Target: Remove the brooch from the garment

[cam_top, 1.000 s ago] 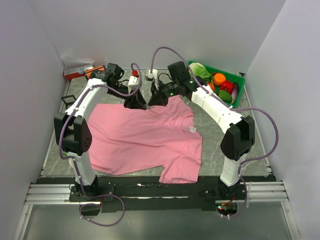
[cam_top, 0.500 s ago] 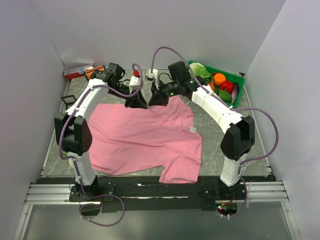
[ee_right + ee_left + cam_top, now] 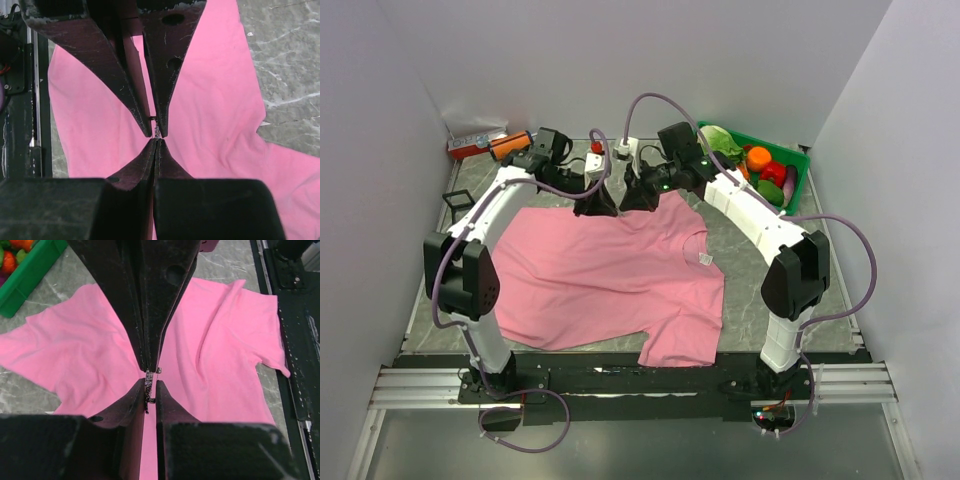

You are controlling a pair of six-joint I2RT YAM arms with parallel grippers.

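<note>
Though overhead hides this, wrist views show right hand (image 3: 156, 141) closed at twelve o'clock on the garment (image 3: 610, 270); left hand (image 3: 150, 387) is closed, too.

Grey marbled table (image 3: 745, 298) is carrying everything. The garment (image 3: 610, 280) is lying spread across its middle, reaching toward the near edge. A green bin (image 3: 801, 162) of vegetables is sitting at the far right corner. An orange-red item (image 3: 480, 148) is resting at the far left. A small black frame (image 3: 453, 200) is lying by the left edge.
</note>
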